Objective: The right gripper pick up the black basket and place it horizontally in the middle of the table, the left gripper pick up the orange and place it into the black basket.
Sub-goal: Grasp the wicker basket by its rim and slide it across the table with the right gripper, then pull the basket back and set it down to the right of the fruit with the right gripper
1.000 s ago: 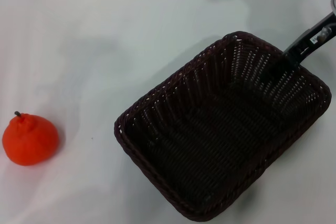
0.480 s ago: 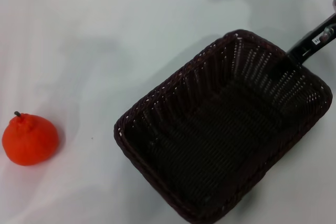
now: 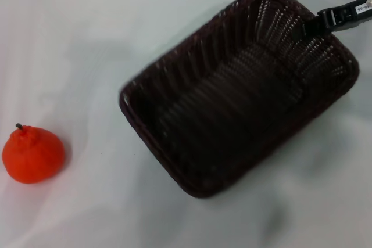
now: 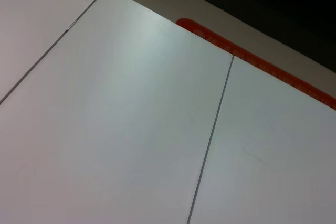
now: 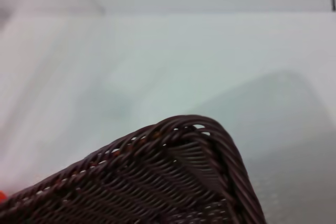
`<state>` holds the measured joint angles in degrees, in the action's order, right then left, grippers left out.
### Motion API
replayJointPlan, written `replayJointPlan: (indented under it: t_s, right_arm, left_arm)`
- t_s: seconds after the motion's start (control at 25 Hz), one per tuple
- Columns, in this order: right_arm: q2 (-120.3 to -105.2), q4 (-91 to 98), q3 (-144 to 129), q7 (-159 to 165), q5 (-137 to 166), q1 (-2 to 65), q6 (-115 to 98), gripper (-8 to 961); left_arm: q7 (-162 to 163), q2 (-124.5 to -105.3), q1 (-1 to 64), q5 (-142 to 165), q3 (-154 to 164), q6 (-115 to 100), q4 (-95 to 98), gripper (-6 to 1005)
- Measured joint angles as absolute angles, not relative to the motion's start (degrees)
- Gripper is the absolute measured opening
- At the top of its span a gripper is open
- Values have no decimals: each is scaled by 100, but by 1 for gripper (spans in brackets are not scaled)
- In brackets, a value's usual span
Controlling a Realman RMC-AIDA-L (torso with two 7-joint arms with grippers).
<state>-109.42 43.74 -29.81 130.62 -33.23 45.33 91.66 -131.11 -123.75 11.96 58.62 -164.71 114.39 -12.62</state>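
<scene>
The table (image 3: 104, 45) is the biggest thing here, a plain white top that fills nearly the whole head view, with a thin dark seam and a paler strip running along its far edge. On it, right of the middle, is the black basket (image 3: 238, 85), a large dark woven rectangle set at a slant, one short end toward the near middle of the table and the other toward the far right corner. Its outline looks smeared, and a soft shadow spreads on the white below its near corner, so it may be off the surface, though I cannot say for sure. The right gripper (image 3: 317, 24) reaches in from the right edge as a slim black arm with a small white label, slanting steeply down, its tip at the basket's far right rim and closed on the braided edge there. The right wrist view shows that same rim corner (image 5: 199, 145) close up against the white table, with a sliver of orange at the picture's edge. The orange (image 3: 32, 154) sits alone near the left edge of the table, stem up, well apart from the basket and the gripper. The left wrist view shows only pale panels with dark seams and a red strip (image 4: 252, 59); the left gripper itself appears nowhere.
</scene>
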Motion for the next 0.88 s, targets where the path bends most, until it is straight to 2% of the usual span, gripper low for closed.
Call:
replayJointPlan:
  t_s: [0.04,0.08,0.28,0.36,0.72,0.88]
  right_arm:
    - [-10876,4168,-2918,13053,-3459,4507,9108,168]
    - [-10746,3725,-2849,13021,-3772,4445,8995,168]
    - [-10650,3255,-2827,13027,-4139,4313,8767,168]
    - [-10688,3168,-2786,13077,-4191,4260,8617,169]
    - [-11090,2933,-2098,13529,-4207,4173,8228,169]
    - [-11162,2888,-2087,13767,-4207,4168,8042,170]
  left_arm:
    - [-13116,-12375,1196,5861,-16471,11434,-1265,824]
    - [-13118,-12375,1196,5862,-16471,11430,-1267,824]
    - [-13117,-12368,1199,5868,-16448,11377,-1353,825]
    - [-13116,-12366,1217,5876,-16444,11373,-1359,825]
    - [-13107,-12366,1296,5904,-16406,11280,-1427,825]
    - [-13109,-12366,1317,5906,-16393,11241,-1426,824]
